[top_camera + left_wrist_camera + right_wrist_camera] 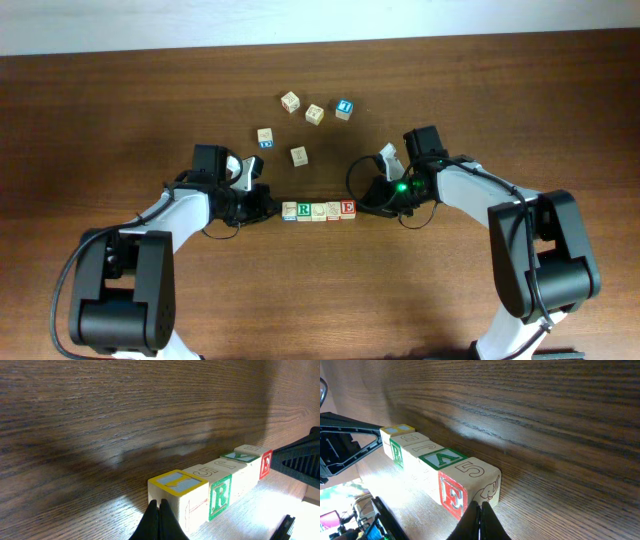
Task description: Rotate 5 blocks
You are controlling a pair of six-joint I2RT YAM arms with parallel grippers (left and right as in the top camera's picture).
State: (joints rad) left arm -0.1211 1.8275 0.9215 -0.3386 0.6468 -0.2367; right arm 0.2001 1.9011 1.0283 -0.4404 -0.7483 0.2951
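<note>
Five pale-wood blocks lie in a tight row (318, 211) at mid-table. The block with the green R (304, 211) is second from the left and the block with the red E (347, 209) ends the row on the right. My left gripper (272, 208) is shut, and its tip rests against the row's left end block (177, 492); the R block (220, 494) comes just after it. My right gripper (362, 208) is shut too, its tip (481, 505) against the elephant face of the E block (470, 485). Neither gripper holds anything.
Several loose cubes lie behind the row: a blue-topped one (344, 109), two pale ones (290, 101) (314, 114), one at the left (265, 137), and one nearest the row (298, 156). Both arms flank the row.
</note>
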